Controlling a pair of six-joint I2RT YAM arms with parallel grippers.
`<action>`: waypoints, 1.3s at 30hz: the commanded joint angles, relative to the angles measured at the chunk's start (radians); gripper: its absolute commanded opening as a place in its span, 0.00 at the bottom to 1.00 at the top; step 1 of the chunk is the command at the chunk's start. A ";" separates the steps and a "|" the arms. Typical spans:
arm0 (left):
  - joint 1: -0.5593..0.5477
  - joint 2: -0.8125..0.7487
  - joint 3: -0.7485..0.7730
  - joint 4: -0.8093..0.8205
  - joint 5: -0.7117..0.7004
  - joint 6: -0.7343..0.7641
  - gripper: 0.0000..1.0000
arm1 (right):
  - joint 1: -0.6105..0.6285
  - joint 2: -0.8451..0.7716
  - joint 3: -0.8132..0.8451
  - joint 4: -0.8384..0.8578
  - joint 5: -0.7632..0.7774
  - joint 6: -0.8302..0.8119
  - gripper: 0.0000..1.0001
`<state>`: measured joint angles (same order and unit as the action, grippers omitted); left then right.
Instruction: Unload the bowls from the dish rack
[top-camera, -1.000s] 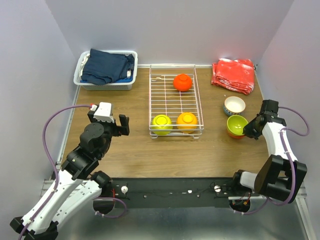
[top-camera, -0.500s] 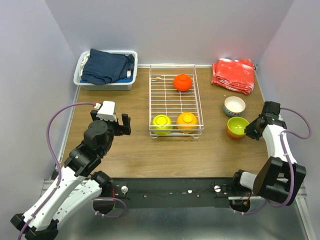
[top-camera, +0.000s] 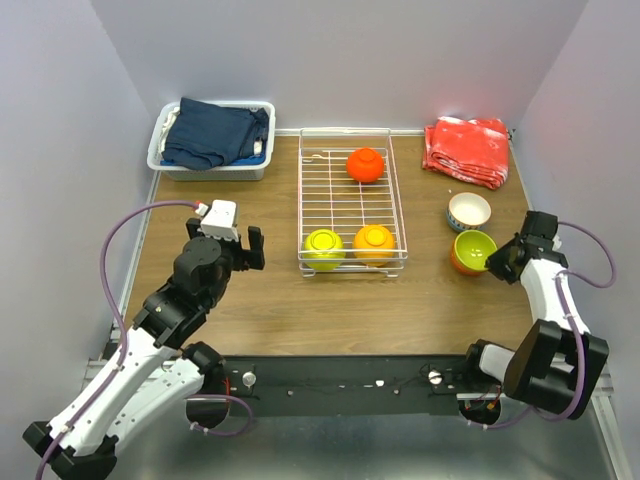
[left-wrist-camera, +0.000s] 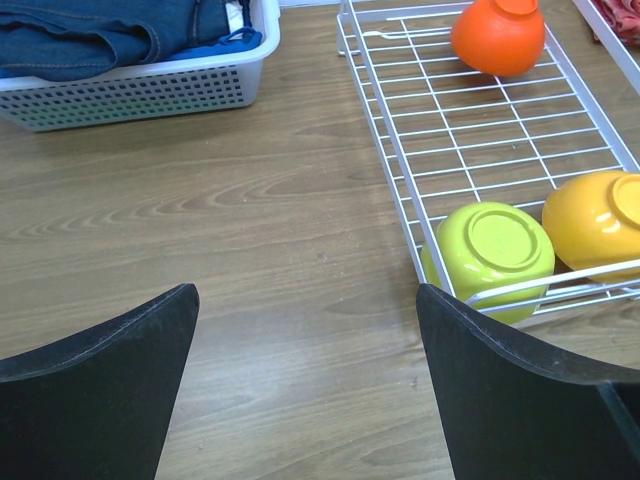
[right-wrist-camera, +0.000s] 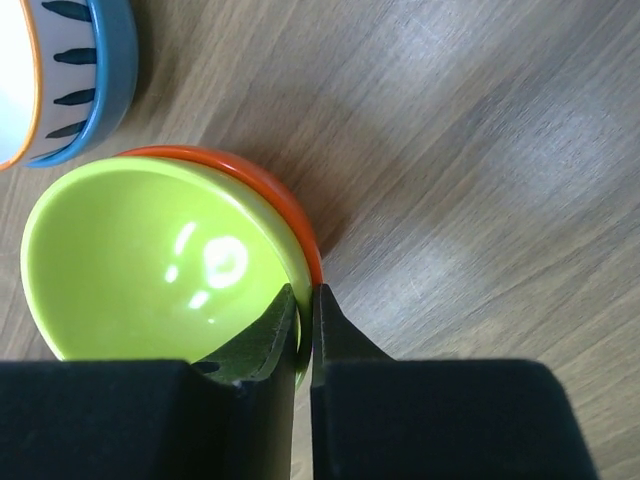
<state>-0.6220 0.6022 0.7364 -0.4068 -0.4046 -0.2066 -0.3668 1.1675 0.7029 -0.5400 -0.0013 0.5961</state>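
The dish rack (top-camera: 303, 200) (left-wrist-camera: 398, 175) holds three upturned bowls: a red-orange one (top-camera: 366, 165) (left-wrist-camera: 498, 36) at the back, a yellow-green one (top-camera: 323, 246) (left-wrist-camera: 495, 250) and an orange one (top-camera: 374, 241) (left-wrist-camera: 600, 215) at the front. On the table to the right, another yellow-green bowl (top-camera: 473, 249) (right-wrist-camera: 150, 260) sits nested in a red-orange bowl (right-wrist-camera: 288, 208). My right gripper (top-camera: 503, 258) (right-wrist-camera: 306, 295) is shut on that yellow-green bowl's rim. A white striped bowl with a blue outside (top-camera: 469, 211) (right-wrist-camera: 70, 80) stands just behind. My left gripper (top-camera: 222, 246) (left-wrist-camera: 305, 295) hangs open over bare table left of the rack.
A white plastic bin of dark-blue cloth (top-camera: 212, 140) (left-wrist-camera: 140, 85) stands at the back left. A red cloth (top-camera: 467, 150) lies folded at the back right. Purple walls close in on the table's left, back and right sides.
The yellow-green bowl in my right gripper still sits in the red-orange bowl and the pair has hardly moved. My left arm has edged forward and right, towards the rack.
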 joint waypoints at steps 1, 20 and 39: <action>-0.001 0.013 -0.011 0.023 0.033 0.007 0.99 | -0.004 -0.058 -0.029 0.038 -0.014 0.027 0.20; -0.001 0.548 0.329 0.108 0.369 -0.239 0.99 | 0.008 -0.371 -0.052 0.132 -0.273 -0.025 0.76; 0.064 1.404 0.932 0.353 0.337 -0.681 0.99 | 0.261 -0.424 -0.086 0.206 -0.379 -0.127 1.00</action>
<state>-0.5884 1.8919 1.5963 -0.1341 -0.0311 -0.7338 -0.1375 0.7586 0.6399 -0.3672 -0.3210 0.4961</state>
